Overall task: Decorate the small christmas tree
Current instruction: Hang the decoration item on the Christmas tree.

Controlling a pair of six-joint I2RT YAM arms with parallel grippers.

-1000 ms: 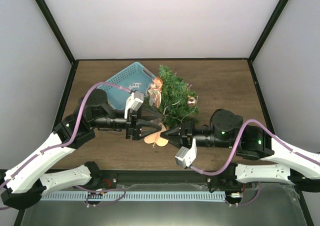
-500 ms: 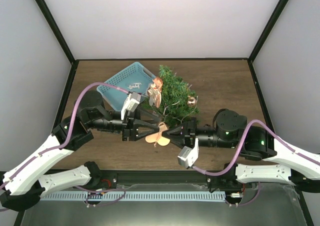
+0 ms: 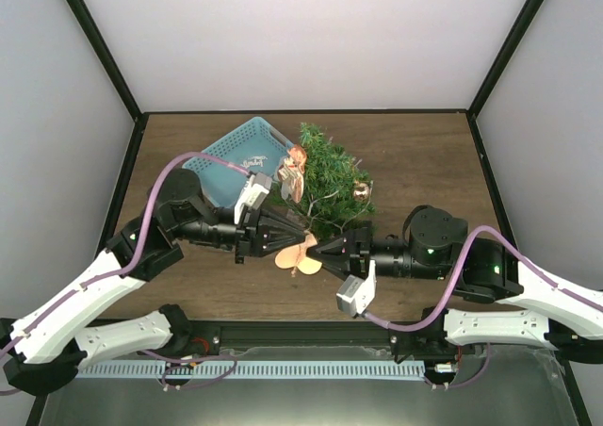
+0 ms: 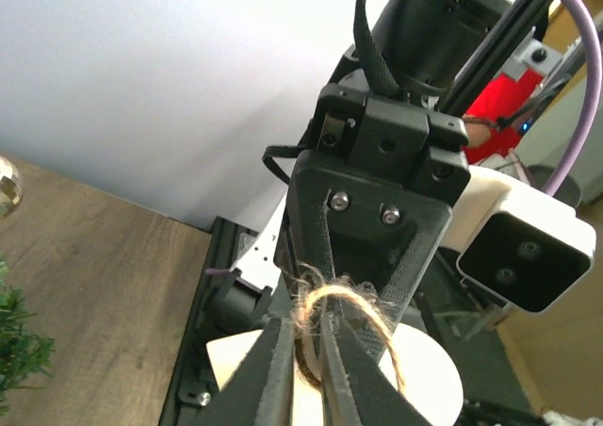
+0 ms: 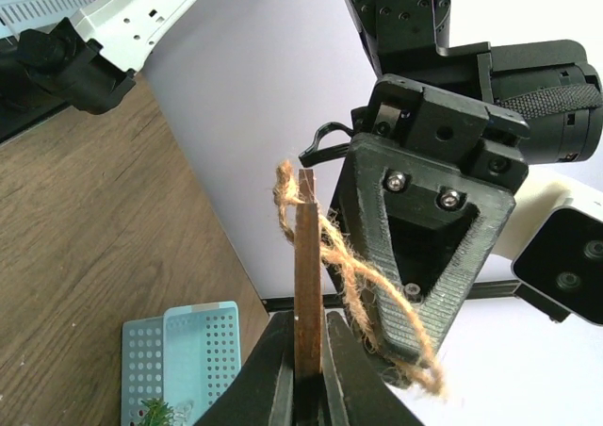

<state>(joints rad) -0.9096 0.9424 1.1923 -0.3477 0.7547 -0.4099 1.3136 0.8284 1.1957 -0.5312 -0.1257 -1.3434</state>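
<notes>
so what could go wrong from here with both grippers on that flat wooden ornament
The left gripper pinches only the frayed jute twine loop, which may slip out. The right gripper clamps the flat pale wooden ornament by its thin edge; pulling apart could twist it free. The small green christmas tree sits close behind and could get knocked.

Overhead from behind, wrist views close, opposed, sharing twine loop [image 4: 345,298] [image 5: 345,264]

A basket [image 3: 229,153] sat upper left of centre on the table [image 3: 424,157], the tree [image 3: 332,176] just right of it. Below the tree, an ornament [image 3: 295,259] sat between the left gripper [image 3: 303,236] and the right gripper [image 3: 324,250].
</notes>
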